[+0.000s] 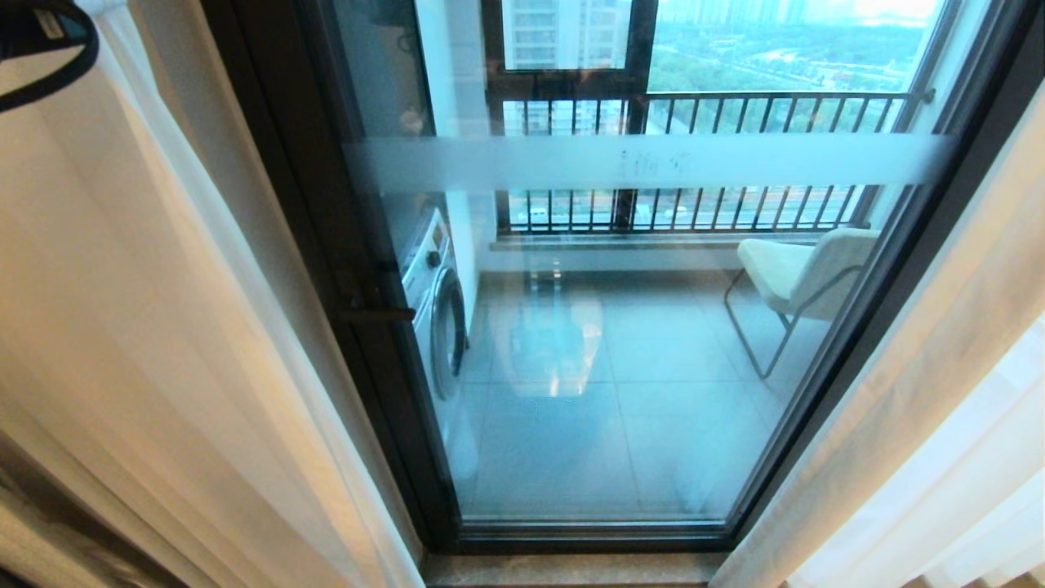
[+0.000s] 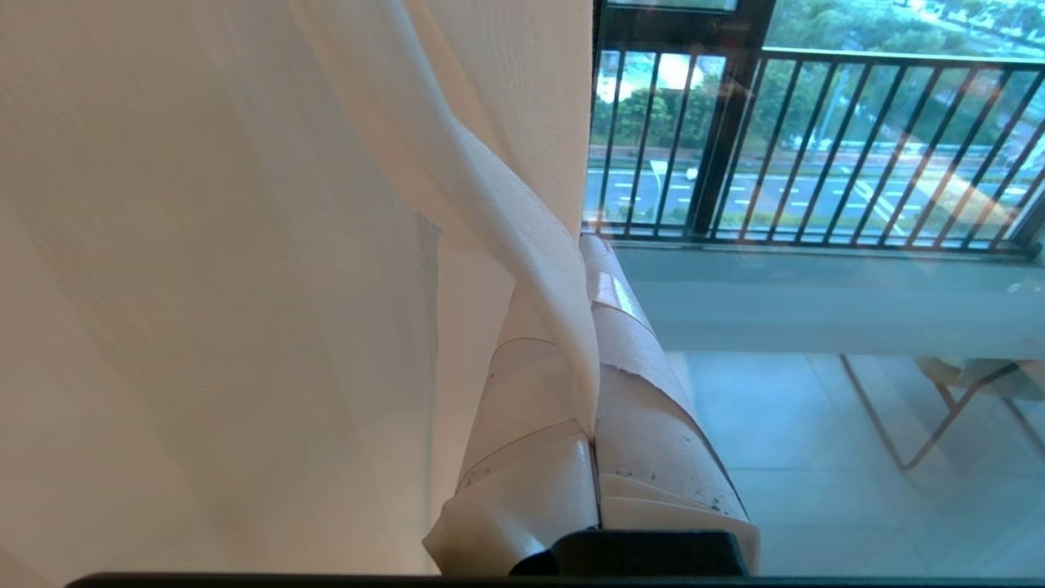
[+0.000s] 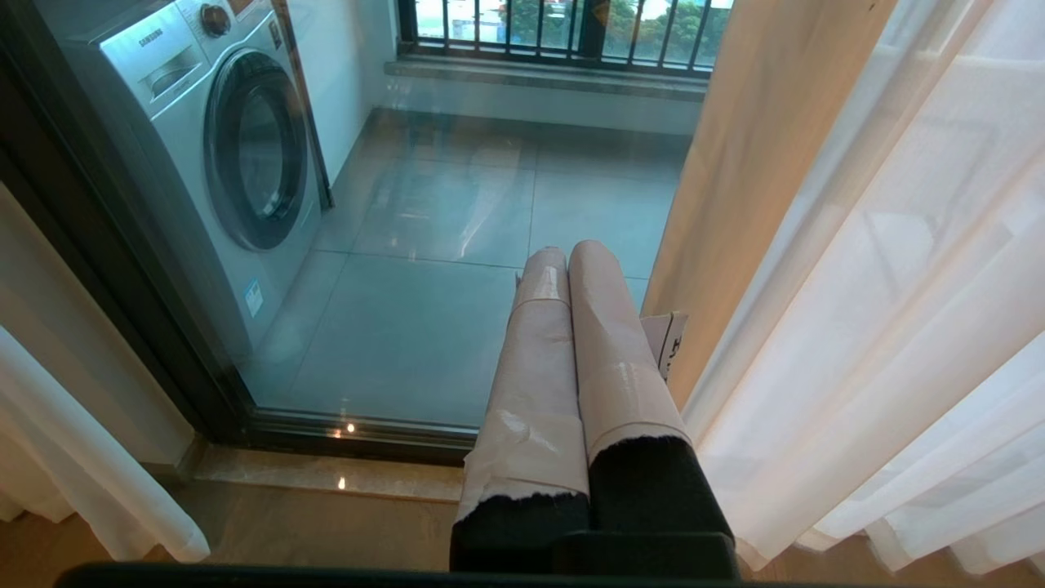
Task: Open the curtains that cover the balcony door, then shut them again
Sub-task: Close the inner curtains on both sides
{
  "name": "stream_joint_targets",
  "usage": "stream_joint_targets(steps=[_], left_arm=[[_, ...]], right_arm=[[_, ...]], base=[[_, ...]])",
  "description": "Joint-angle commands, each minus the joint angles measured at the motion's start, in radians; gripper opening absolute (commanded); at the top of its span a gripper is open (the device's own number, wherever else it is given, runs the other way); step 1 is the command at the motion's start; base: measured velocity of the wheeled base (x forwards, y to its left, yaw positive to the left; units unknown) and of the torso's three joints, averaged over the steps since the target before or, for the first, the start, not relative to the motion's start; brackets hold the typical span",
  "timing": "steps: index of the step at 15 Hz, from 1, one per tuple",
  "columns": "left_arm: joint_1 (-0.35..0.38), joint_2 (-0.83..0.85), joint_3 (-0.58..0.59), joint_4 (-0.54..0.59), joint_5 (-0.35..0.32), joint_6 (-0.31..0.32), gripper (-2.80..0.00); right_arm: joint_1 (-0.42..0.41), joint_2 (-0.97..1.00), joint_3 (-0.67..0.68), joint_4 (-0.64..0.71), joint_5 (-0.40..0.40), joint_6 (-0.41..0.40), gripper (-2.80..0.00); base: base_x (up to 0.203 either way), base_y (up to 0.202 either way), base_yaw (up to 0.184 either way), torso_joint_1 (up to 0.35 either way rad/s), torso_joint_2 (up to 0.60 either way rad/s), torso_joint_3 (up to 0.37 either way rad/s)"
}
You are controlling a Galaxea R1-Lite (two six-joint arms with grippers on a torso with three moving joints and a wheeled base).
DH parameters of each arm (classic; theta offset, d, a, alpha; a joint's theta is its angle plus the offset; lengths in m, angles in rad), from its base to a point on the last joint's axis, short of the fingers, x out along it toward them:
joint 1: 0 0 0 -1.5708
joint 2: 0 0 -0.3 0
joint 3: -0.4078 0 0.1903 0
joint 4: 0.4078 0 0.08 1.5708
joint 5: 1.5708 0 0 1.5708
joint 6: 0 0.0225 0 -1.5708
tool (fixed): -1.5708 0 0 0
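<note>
Balcony door (image 1: 620,343) fully bared, centre; curtains (image 1: 163,327) bunched far left and right.
Risk: sheer fabric slips from pinch or snags if drag toward centre too quick.
Curtains: thin, see-through white, soft pleats.
Left claw (image 2: 589,327) clamped on left curtain's edge fold; right claw (image 3: 565,269) closed, empty, low near right curtain.

Sheer woven curtains (image 2: 245,245); glossy glass balcony door (image 1: 588,392) (frame seemingly metal).
</note>
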Motion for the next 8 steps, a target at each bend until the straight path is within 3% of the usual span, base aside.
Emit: stream_joint_targets(steps=[1, 6, 8], left_arm=[[0.000, 0.003, 0.001, -0.002, 0.000, 0.014, -2.80], [0.000, 0.005, 0.000, -0.002, 0.002, 0.014, -2.80], [0.000, 0.003, 0.001, 0.000, 0.002, 0.014, -2.80]], right_arm=[[0.000, 0.000, 0.000, 0.000, 0.001, -0.001, -2.80], [0.000, 0.000, 0.000, 0.000, 0.001, -0.001, -2.80], [0.000, 0.000, 0.000, 0.000, 0.001, -0.001, -2.80]], base=[[0.000, 0.000, 0.000, 0.000, 0.00, 0.000], [0.000, 0.000, 0.000, 0.000, 0.00, 0.000], [0.003, -0.094, -0.007, -0.001, 0.00, 0.002]])
